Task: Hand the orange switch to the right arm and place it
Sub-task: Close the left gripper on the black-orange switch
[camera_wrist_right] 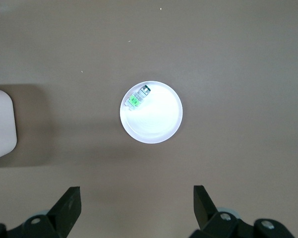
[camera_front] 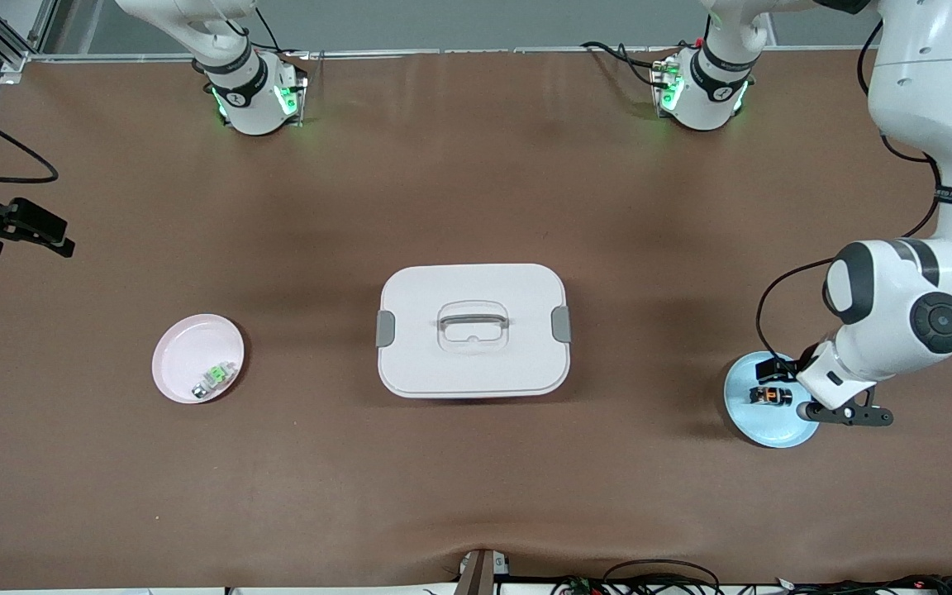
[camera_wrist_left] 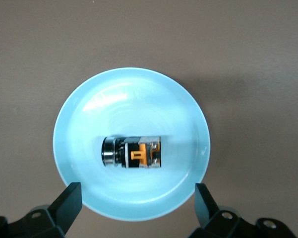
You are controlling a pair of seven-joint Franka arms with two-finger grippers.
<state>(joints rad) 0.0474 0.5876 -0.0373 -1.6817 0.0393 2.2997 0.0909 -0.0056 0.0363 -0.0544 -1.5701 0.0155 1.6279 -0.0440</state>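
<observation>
The orange switch (camera_front: 772, 396) lies on its side in the light blue plate (camera_front: 747, 420) at the left arm's end of the bench (camera_front: 476, 496), near the front camera. The left gripper (camera_front: 846, 415) hangs over that plate with its fingers spread wide and nothing between them; in the left wrist view the two fingertips (camera_wrist_left: 69, 198) frame the plate's rim and the switch (camera_wrist_left: 132, 151) sits between them, a little off centre. The step in hand looks like the pick: to do it well the gripper should drop straight down, centred on the black body, and close across its short width, not along its length, so that one end is left free for the right arm to take. The plate's curved floor may let the part roll, so a slow close seems wise. Farther from the camera, mid-bench, stands a white lidded box (camera_front: 473, 330). The pink plate (camera_front: 187, 357) at the right arm's end holds a green-and-silver component (camera_front: 214, 378). The right gripper (camera_wrist_right: 137, 203) waits high over that end, fingers wide; in the front view it shows at the frame's left edge.
</observation>
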